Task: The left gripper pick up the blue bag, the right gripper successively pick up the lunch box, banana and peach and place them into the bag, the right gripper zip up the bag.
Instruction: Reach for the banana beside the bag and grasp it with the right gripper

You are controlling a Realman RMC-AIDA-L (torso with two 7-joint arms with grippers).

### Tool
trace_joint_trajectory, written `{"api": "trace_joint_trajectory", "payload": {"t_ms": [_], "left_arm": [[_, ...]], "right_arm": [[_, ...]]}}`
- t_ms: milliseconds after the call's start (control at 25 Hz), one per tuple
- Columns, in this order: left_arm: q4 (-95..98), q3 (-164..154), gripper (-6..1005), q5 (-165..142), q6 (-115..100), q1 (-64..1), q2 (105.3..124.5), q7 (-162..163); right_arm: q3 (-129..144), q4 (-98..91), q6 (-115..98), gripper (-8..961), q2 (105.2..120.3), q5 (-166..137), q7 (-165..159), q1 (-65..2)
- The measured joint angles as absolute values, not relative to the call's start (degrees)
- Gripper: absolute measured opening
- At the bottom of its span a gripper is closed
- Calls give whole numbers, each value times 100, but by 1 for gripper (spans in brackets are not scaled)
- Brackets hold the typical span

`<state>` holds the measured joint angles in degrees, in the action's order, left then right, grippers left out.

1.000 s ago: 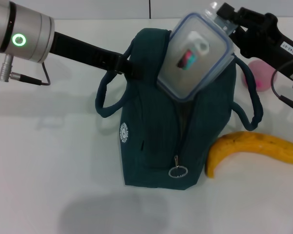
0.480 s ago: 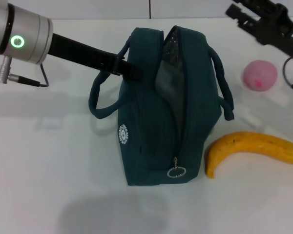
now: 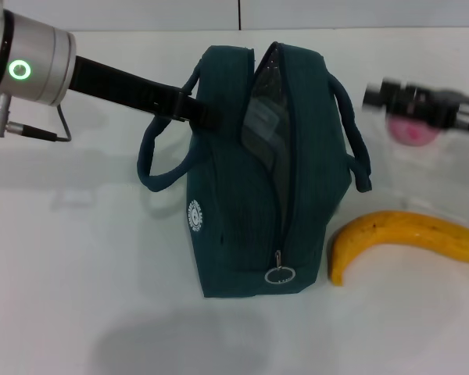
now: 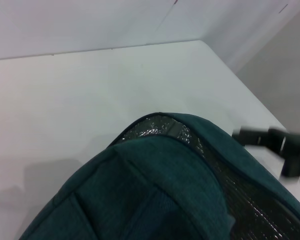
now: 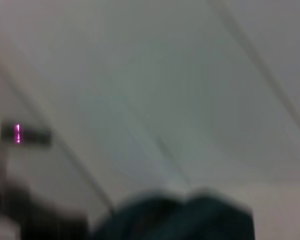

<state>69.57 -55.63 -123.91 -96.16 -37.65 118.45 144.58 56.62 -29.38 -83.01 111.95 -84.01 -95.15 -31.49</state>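
Even, bright, diffuse light fills the head view, with no hard glare on the white table [image 3: 78, 258]. A soft grey shadow pools on the table in front of the blue bag [image 3: 273, 180], and fainter ones lie beneath the left arm. The right gripper [image 3: 422, 100] is smeared by motion blur, its outline ghosted over the peach [image 3: 413, 134] just behind it. The silvery lining inside the bag's opening catches small speckled highlights, seen close in the left wrist view, which is otherwise sharp. The right wrist view is dim and wholly out of focus; only a small magenta streak stands out.
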Motion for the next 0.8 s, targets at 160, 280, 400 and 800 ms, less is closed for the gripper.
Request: {"api": "trace_joint_trajectory", "payload": {"t_ms": [160,280,400,800], "left_arm": [[6965,-5563,42,-12388,-9615,-3734,11846,14472],[6985,-5504,42,-12382,-9619,-3680,11855,14483],[6989,-5382,42,-12370,-9653,-3632,11878,14470],[6995,-5345,42,-12217,-9667,-3610,11851,14474]], "right_arm": [[5683,-3713,-8419,840,11233,-9448,-9540,-3069],[5701,-4340,-8718,875,11203,-9897,-9626,-3039],[5705,-5329,-9041,873,11155,-10566,-9934,-2999],[5807,-6813,-9920,869,11165,-12500,-11891,-4000]]}}
